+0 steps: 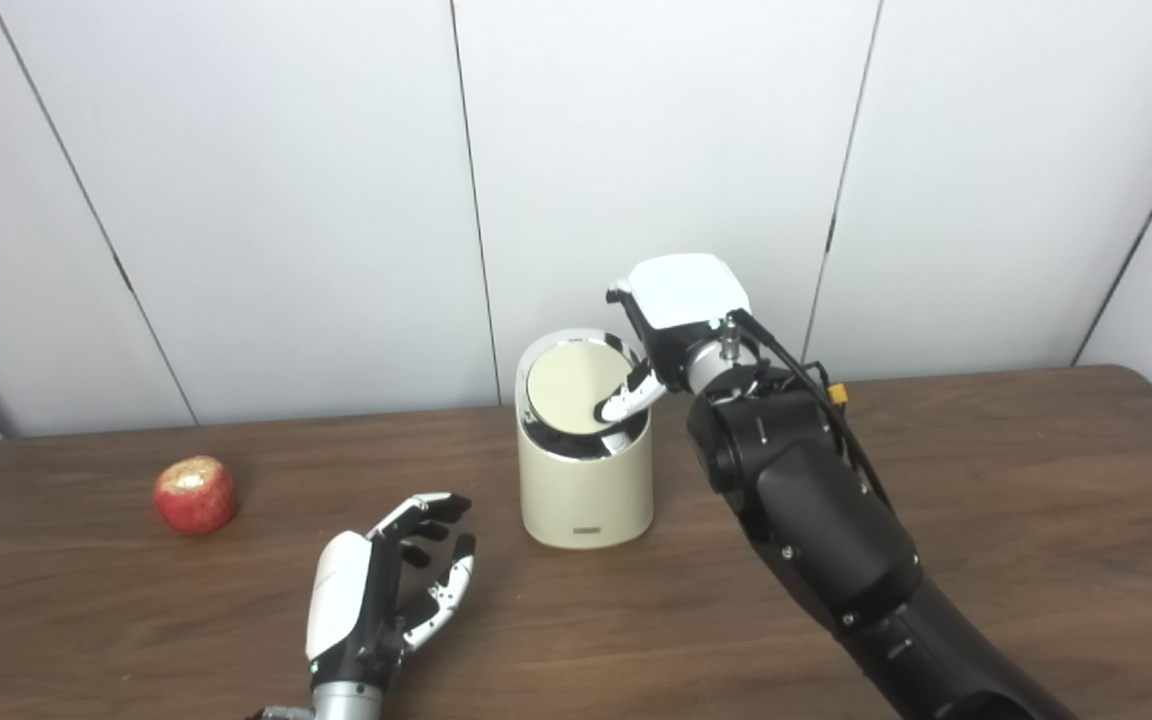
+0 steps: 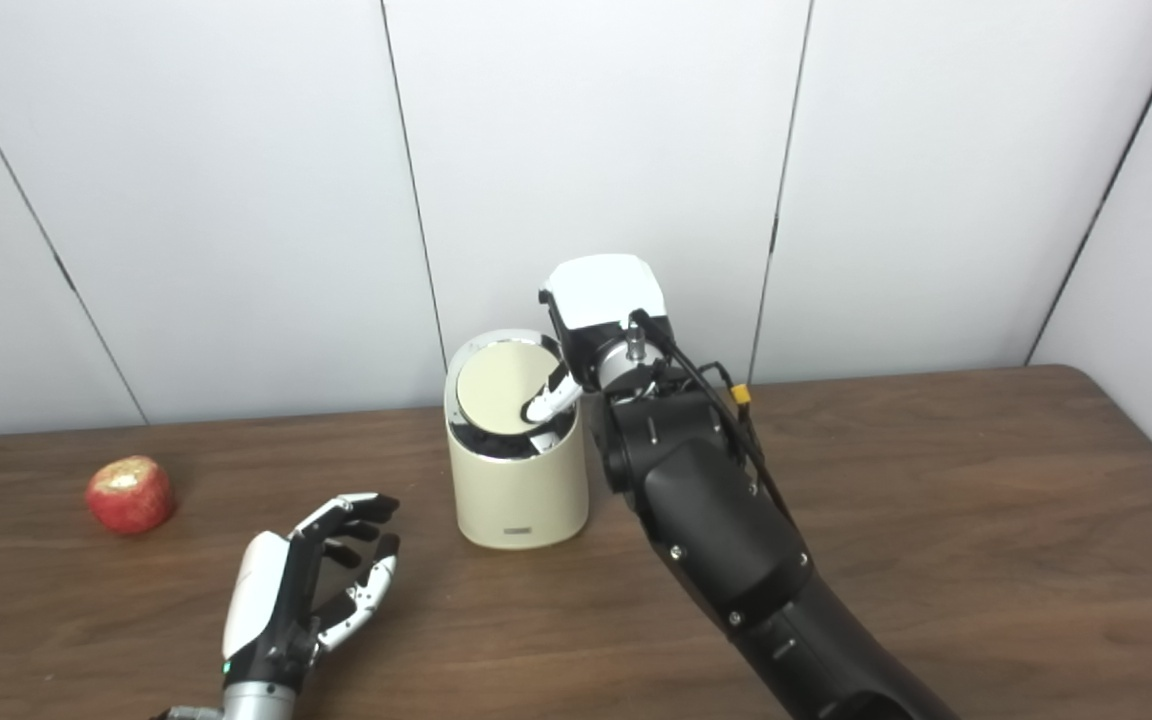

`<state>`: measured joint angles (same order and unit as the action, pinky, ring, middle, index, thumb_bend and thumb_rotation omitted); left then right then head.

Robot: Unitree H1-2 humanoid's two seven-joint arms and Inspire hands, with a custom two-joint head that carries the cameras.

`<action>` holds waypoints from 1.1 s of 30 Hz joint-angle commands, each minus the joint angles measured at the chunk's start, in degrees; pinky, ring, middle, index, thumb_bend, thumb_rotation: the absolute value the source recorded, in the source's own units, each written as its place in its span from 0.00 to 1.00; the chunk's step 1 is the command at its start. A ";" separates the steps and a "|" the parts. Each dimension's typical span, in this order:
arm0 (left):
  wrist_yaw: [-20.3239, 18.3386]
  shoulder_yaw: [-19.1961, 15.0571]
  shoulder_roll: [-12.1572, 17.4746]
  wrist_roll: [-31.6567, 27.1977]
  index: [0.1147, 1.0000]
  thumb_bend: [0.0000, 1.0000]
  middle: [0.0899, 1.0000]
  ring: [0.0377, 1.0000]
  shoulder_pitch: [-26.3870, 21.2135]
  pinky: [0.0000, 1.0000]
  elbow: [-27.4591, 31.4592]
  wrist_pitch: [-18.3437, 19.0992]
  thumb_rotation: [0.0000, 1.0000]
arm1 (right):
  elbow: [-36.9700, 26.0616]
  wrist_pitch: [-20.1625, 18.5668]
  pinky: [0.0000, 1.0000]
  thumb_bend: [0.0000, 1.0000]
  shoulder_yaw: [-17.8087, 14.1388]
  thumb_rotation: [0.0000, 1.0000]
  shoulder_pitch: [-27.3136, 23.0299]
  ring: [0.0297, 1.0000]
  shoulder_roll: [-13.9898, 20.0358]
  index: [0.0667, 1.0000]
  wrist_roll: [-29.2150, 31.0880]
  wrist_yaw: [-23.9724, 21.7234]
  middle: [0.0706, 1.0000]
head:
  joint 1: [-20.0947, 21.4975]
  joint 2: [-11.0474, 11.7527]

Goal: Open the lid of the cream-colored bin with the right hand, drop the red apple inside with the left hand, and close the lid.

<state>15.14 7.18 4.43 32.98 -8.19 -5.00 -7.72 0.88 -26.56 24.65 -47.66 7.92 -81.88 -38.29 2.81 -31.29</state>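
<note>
One bin point(image 1: 586, 470) and one apple point(image 1: 196, 494) are seen; its lid point(image 1: 573, 387) is pressed by the right hand point(image 1: 671, 335), the left hand point(image 1: 386, 590) spread.

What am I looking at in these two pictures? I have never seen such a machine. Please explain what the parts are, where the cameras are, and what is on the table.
This is a humanoid robot with two arms, each ending in a hand with fingers. Both pictures come from two cameras side by side on its head, so they show one scene from slightly different spots. The arms enter from the bottom edge.

On the brown table stand a cream bin and, far to the left, a red apple, lying alone.

The right hand is at the top of the bin, with a finger on its round lid, which is shut. It grips nothing.

The left hand is near the front of the table, open and empty, between apple and bin.
</note>
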 commanded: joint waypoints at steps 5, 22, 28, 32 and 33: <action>0.70 0.37 -0.08 0.27 0.66 0.26 0.66 0.64 -0.45 0.54 0.63 -0.88 0.31 | 1.44 1.03 0.70 0.97 1.22 0.44 -1.64 0.83 -1.59 0.84 -1.12 -1.58 0.87 | -0.04 -0.03; 1.20 0.45 -0.34 0.18 0.66 0.27 0.66 0.64 -0.52 0.53 0.41 -1.24 0.33 | 4.85 1.93 0.72 0.96 2.68 0.46 0.72 0.83 -1.66 0.85 -1.57 -0.82 0.87 | -0.30 0.01; 1.16 0.30 -0.20 -0.18 0.66 0.26 0.66 0.64 -0.60 0.53 0.02 -1.46 0.28 | 0.39 1.46 0.73 0.86 -0.49 0.52 0.92 0.85 -1.33 0.86 2.32 0.03 0.87 | -0.25 0.35; 1.27 0.30 0.11 -0.18 0.65 0.26 0.66 0.64 -0.71 0.53 -0.41 -1.94 0.27 | -3.46 -0.14 0.71 0.85 -4.73 0.52 0.90 0.87 -2.23 0.89 5.76 -0.61 0.89 | -0.03 0.59; 1.24 0.30 0.15 -0.23 0.65 0.26 0.66 0.64 -0.71 0.54 -0.48 -1.97 0.28 | -4.67 -0.27 0.64 0.87 -5.87 0.50 0.90 0.81 -2.31 0.88 6.94 -0.99 0.86 | -0.01 0.61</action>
<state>15.26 7.40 4.34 32.73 -8.28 -5.25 -7.88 -1.02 -26.67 19.87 -44.73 6.60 -76.54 -38.84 2.72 -30.67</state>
